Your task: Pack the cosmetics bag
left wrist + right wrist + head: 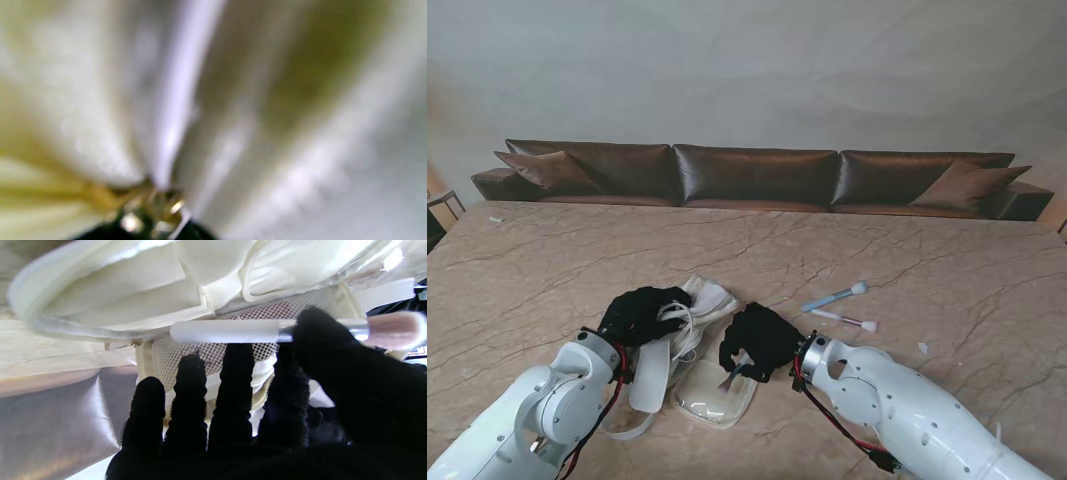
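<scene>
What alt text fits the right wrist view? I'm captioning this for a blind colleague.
The black-gloved right hand pinches a white-handled makeup brush with pink bristles between thumb and finger, holding it against the mesh pocket of the open cream cosmetics bag.

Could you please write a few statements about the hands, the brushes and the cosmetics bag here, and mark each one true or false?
1. The right hand holds a white-handled makeup brush. True.
2. The left hand rests on bare table, away from the cosmetics bag. False: it grips the bag.
3. Two brushes, the blue-handled brush and the pink-tipped brush, lie on the table. True.
4. The held brush has blue bristles. False: they are pink.
</scene>
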Tool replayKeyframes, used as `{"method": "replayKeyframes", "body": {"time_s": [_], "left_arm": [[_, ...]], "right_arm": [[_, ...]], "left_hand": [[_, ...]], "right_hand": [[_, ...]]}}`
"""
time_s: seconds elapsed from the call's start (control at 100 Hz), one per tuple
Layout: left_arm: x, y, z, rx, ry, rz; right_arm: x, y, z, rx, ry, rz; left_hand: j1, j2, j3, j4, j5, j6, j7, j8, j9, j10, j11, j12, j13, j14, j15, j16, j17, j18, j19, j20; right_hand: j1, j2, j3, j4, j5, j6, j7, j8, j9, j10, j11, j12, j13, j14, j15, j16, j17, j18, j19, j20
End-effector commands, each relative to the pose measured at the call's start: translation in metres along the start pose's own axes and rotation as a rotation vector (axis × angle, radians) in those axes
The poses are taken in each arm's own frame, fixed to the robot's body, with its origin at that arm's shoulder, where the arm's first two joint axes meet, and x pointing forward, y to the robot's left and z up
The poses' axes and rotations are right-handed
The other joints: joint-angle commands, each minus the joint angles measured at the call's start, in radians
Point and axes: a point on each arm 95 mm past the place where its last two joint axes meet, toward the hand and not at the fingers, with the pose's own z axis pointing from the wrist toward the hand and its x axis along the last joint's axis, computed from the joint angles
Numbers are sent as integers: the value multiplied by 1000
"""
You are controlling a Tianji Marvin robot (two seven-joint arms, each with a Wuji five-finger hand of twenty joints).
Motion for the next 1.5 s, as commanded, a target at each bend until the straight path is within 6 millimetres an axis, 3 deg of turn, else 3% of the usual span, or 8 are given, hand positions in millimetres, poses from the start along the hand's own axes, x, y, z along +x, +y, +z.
{"method": "replayKeyframes", "body": {"time_s": [0.0,0.78,1.17,1.49], "left_arm": [[7,-2,-1,2,19,-14],[5,-5,-1,0,14,-52],[4,-7,-1,5,5,-56],[6,-5,-3,2,8,-57]], "right_arm": [[4,2,8,-10,16,4],[6,-26,50,-1,137,120],[12,-33,54,-5,172,144],[-1,-44,47,9,121,166]], "left_hand": [[181,177,99,65,102,-159,447,83,-15,-196,26,15,-9,-25,-13,-2,-6,26,-1,22],[189,181,85,69,102,-157,444,89,-15,-193,25,16,-12,-19,-13,1,-9,31,-1,31],[191,182,83,70,102,-156,442,90,-15,-191,23,17,-11,-18,-12,1,-7,35,0,33],[191,182,83,70,102,-155,442,91,-14,-191,24,17,-11,-19,-12,1,-7,36,0,33]], "right_hand": [[5,75,43,53,57,-34,87,-4,-21,1,23,13,-24,16,6,6,-11,-4,-10,13],[15,69,43,44,53,-29,100,-26,-26,5,25,9,-34,15,5,5,-28,-4,-20,17],[19,67,44,39,50,-13,103,-47,-28,6,28,6,-45,15,9,5,-42,-10,-12,28],[43,93,12,22,28,-8,109,-75,-49,8,26,2,-66,11,8,2,-53,-14,-19,26]]}}
